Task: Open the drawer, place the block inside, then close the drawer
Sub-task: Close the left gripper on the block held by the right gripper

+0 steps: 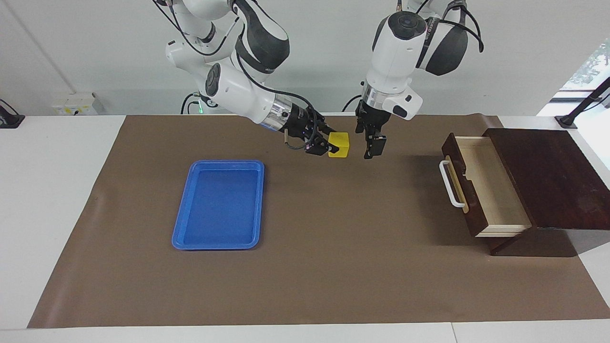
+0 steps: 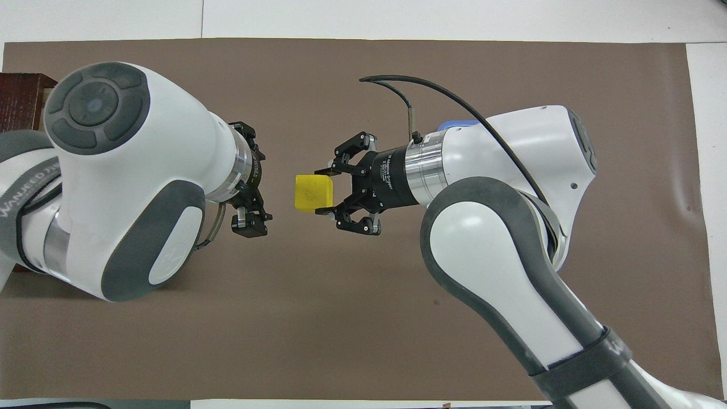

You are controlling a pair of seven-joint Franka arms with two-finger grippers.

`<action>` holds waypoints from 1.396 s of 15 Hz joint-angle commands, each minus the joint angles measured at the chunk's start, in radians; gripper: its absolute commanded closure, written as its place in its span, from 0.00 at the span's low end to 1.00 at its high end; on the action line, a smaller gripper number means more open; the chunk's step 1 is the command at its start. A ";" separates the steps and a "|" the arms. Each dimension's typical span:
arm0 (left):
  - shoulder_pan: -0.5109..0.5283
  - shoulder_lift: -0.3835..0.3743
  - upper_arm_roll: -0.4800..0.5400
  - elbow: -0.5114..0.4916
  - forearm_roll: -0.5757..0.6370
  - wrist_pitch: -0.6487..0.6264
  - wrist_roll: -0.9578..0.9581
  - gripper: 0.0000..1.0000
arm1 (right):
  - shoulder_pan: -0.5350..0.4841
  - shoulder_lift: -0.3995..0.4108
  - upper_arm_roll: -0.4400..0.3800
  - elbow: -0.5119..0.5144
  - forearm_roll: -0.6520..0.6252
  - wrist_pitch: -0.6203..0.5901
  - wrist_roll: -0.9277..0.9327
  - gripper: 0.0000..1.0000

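My right gripper (image 1: 332, 143) (image 2: 325, 191) is shut on the small yellow block (image 1: 340, 144) (image 2: 309, 193) and holds it in the air over the brown mat, slanting down and pointing toward the left arm's end of the table. Close beside the block hangs my left gripper (image 1: 369, 139) (image 2: 261, 182), open, with a small gap between it and the block. The dark wooden drawer (image 1: 483, 188) stands pulled out of its box (image 1: 553, 176) at the left arm's end, showing its white handle (image 1: 450, 185) and a bare pale interior.
A blue plastic tray (image 1: 219, 240) lies on the brown mat (image 1: 333, 267) toward the right arm's end; in the overhead view only a sliver of the tray (image 2: 461, 124) shows past my right arm. A corner of the box (image 2: 20, 99) shows at that view's edge.
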 commanded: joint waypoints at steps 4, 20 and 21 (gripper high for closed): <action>-0.062 -0.001 0.015 0.015 -0.026 -0.010 -0.034 0.00 | -0.002 0.007 0.005 0.015 0.014 0.007 0.025 1.00; -0.086 0.117 0.003 0.156 -0.012 -0.024 -0.032 0.00 | -0.003 0.009 0.005 0.015 0.016 0.004 0.025 1.00; -0.088 0.117 0.003 0.155 -0.005 -0.027 -0.032 0.00 | -0.003 0.009 0.005 0.015 0.016 0.004 0.025 1.00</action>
